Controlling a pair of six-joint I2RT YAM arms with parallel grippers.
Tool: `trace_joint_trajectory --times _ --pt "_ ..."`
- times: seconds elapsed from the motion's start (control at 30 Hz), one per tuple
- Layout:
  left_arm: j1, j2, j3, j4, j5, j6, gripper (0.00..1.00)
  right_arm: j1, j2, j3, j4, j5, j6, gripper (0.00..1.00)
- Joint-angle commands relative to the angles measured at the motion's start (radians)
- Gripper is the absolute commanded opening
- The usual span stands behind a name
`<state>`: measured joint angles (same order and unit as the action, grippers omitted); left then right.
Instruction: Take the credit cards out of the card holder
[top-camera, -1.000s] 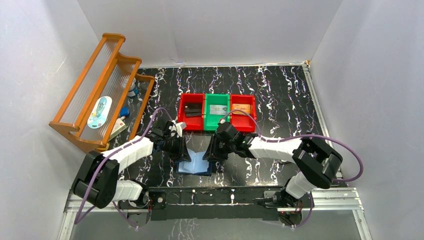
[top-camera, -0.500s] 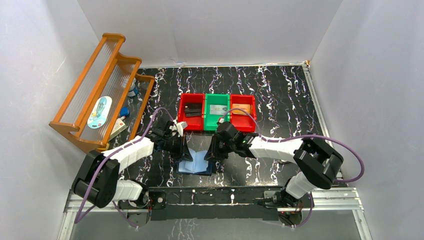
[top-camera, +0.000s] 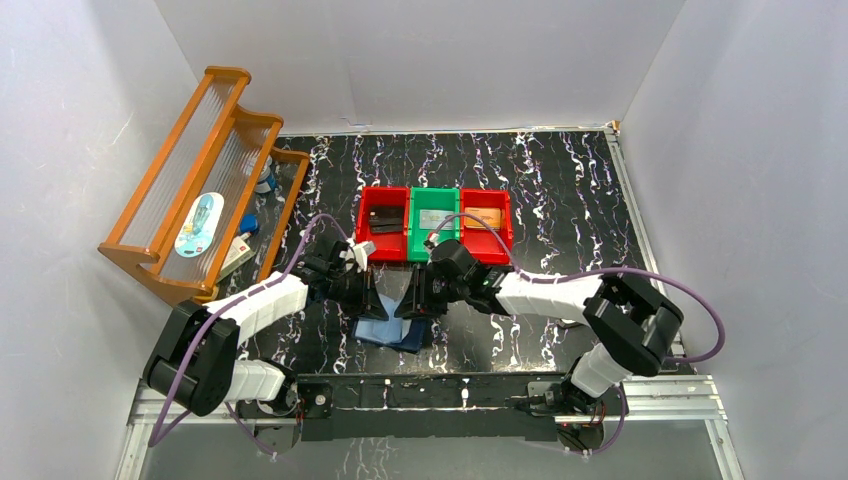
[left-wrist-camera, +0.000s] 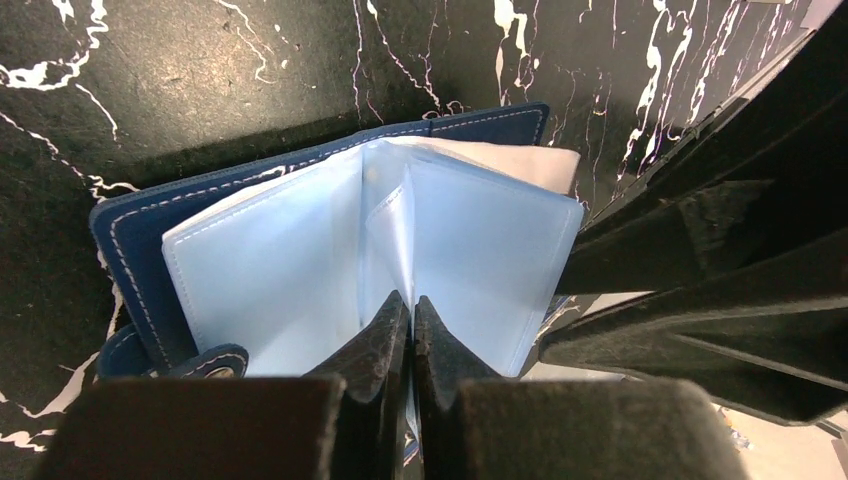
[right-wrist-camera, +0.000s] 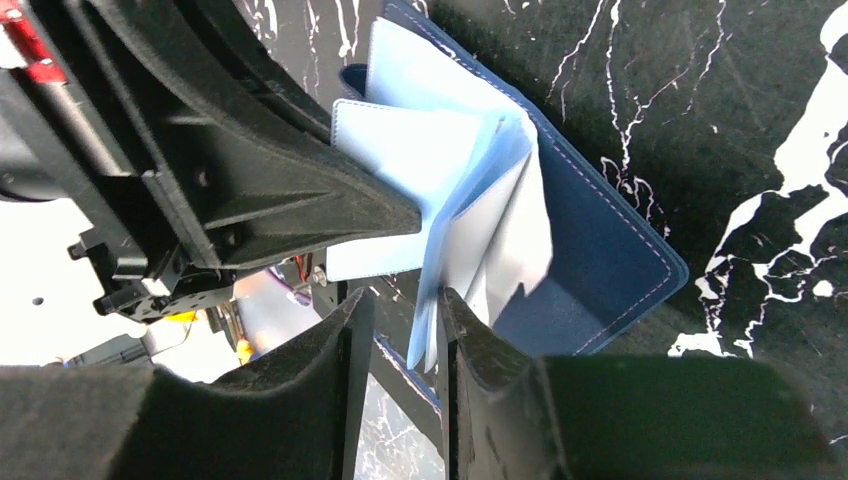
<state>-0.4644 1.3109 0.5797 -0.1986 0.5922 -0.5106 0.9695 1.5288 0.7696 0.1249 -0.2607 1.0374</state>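
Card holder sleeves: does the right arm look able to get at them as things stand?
Likely yes. The card holder lies open with sleeves fanned up, and the right pincer has its jaws apart around one sleeve edge. The left pincer, shut beside it, crowds but doesn't block.

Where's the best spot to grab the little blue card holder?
Pinch one of its plastic sleeves by the free outer edge, coming down from above on the side away from the spine. The card holder lies open with its navy cover flat on the table, leaving little to pinch, while the thin sleeves fan upward, so their edges stand clear.
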Motion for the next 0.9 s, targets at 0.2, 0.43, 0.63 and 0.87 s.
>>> trace_joint_trajectory --times 0.2,0.43,0.63,0.87 --pt "-0.006 -0.025 -0.009 0.006 0.045 -0.016 0.00 -0.003 0.041 0.070 -0.046 -0.005 -0.011 0.34" --pt "-0.010 -0.016 -0.010 0.024 0.055 -0.021 0.00 -0.003 0.083 0.137 -0.026 -0.049 -0.051 0.20" --pt "-0.011 -0.022 -0.029 0.034 0.049 -0.032 0.00 -0.002 0.101 0.171 -0.083 -0.028 -0.062 0.37" --pt "-0.011 -0.015 -0.026 0.034 0.048 -0.028 0.00 0.004 0.090 0.185 -0.088 -0.041 -0.100 0.48"
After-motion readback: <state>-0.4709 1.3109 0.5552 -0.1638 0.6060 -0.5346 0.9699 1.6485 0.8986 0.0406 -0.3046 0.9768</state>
